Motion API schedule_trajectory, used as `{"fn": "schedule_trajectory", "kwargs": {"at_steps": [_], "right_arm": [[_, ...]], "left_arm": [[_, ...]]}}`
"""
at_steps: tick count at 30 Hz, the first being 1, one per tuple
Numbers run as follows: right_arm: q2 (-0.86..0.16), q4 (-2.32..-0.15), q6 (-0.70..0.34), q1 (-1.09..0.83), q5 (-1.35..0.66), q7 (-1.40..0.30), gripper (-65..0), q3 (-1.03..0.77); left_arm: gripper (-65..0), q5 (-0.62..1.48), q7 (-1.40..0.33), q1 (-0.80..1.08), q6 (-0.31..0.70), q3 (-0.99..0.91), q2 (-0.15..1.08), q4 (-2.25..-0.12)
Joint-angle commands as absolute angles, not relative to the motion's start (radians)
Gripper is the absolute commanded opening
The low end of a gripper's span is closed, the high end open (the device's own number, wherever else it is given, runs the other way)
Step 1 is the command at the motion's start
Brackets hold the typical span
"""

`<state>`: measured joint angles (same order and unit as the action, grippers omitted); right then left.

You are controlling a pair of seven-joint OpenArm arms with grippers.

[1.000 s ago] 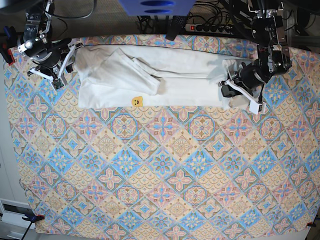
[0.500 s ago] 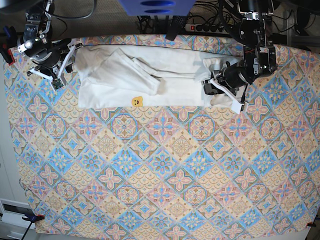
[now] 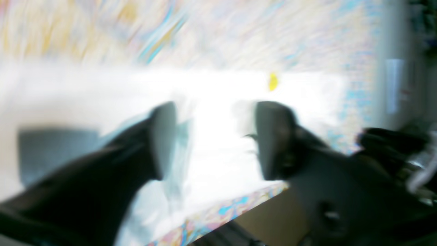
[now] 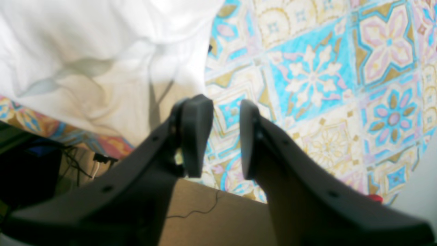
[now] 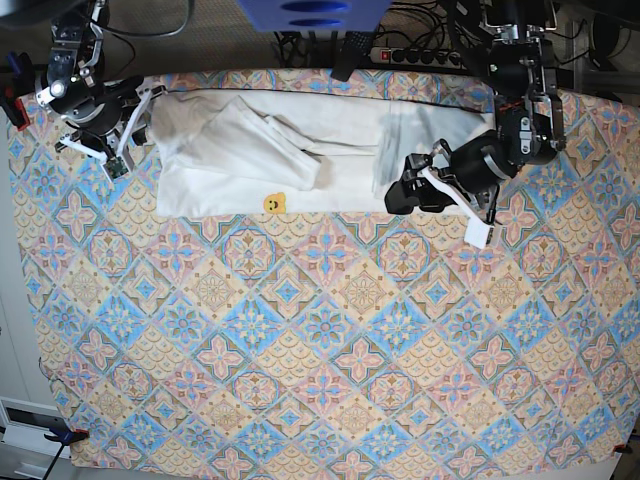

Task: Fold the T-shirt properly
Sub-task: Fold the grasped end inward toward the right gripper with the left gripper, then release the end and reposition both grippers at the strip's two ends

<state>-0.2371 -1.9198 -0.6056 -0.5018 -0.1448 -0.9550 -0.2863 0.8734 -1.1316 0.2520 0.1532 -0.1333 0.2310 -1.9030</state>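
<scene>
T-shirt (image 5: 300, 155): white cotton, folded into long wrinkled band along far table edge, 12 o'clock in base view; small yellow print at near hem. Patterned tablecloth (image 5: 320, 360) bare from 3 through 9 o'clock, wide room. Left gripper (image 5: 405, 185) over shirt's 3 o'clock end, jaws spread, pinching nothing. Right gripper (image 5: 135, 125) just beside shirt's 9 o'clock edge, fingers (image 4: 196, 133) narrowly parted, nothing between.
</scene>
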Motion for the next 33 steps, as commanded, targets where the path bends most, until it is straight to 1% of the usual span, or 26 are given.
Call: {"fn": "schedule_trajectory", "kwargs": {"at_steps": [1, 3, 5, 11, 16, 17, 21, 22, 24, 26, 28, 30, 33], "right_arm": [[-0.249, -1.939, -0.605, -0.503, -0.153, -0.941, -47.9, -0.294], [-0.249, -1.939, -0.605, -0.503, -0.153, -0.947, -47.8, -0.294], [-0.249, -1.939, -0.605, -0.503, -0.154, -0.951, -47.7, -0.294], [-0.249, -1.933, -0.605, -0.486, -0.159, -0.957, -47.7, -0.294], [-0.248, -1.929, -0.605, -0.34, -0.159, -1.132, -47.0, -0.294], [-0.248, -1.929, -0.605, -0.32, -0.159, -1.153, -45.5, -0.294], [-0.248, -1.929, -0.605, -0.286, -0.16, -1.165, -34.7, -0.294], [-0.248, -1.928, -0.605, -0.286, -0.162, -1.165, -32.9, -0.294], [-0.248, -1.919, -0.605, -0.286, -0.199, -1.167, -30.7, -0.294], [-0.248, -1.894, -0.605, -0.286, -0.275, -1.167, -30.7, -0.297], [-0.248, -1.856, -0.605, -0.286, -0.364, -1.167, -30.0, -0.321], [-0.248, -1.811, -0.605, -0.286, -0.44, -1.173, -29.9, -0.354], [-0.248, -1.744, -0.605, -0.283, -0.533, -1.205, -30.0, -0.397]], "left_arm": [[-16.4, 0.914, -1.122, 0.263, 0.156, -0.153, 0.266, -1.942], [-9.0, 0.974, -1.122, 0.274, 0.156, -0.203, 0.303, -1.972], [-4.4, 1.021, -1.121, 0.297, 0.157, -0.274, 0.34, -1.971], [-4.2, 1.038, -1.119, 0.321, 0.159, -0.36, 0.414, -1.902], [-4.2, 1.038, -1.118, 0.323, 0.159, -0.361, 0.424, -1.836], [-4.2, 1.038, -1.118, 0.325, 0.159, -0.361, 0.421, -1.824], [-4.2, 1.04, -1.118, 0.325, 0.159, -0.358, 0.417, -1.785], [-4.2, 1.041, -1.118, 0.325, 0.159, -0.355, 0.417, -1.779], [-4.3, 1.041, -1.118, 0.326, 0.159, -0.355, 0.417, -1.768], [-4.5, 1.041, -1.118, 0.326, 0.159, -0.355, 0.417, -1.759], [-8.4, 1.041, -1.118, 0.331, 0.159, -0.36, 0.417, -1.758], [-14.5, 1.041, -1.118, 0.338, 0.159, -0.36, 0.417, -1.761], [-25.3, 1.041, -1.119, 0.34, 0.159, -0.36, 0.417, -1.761]]}}
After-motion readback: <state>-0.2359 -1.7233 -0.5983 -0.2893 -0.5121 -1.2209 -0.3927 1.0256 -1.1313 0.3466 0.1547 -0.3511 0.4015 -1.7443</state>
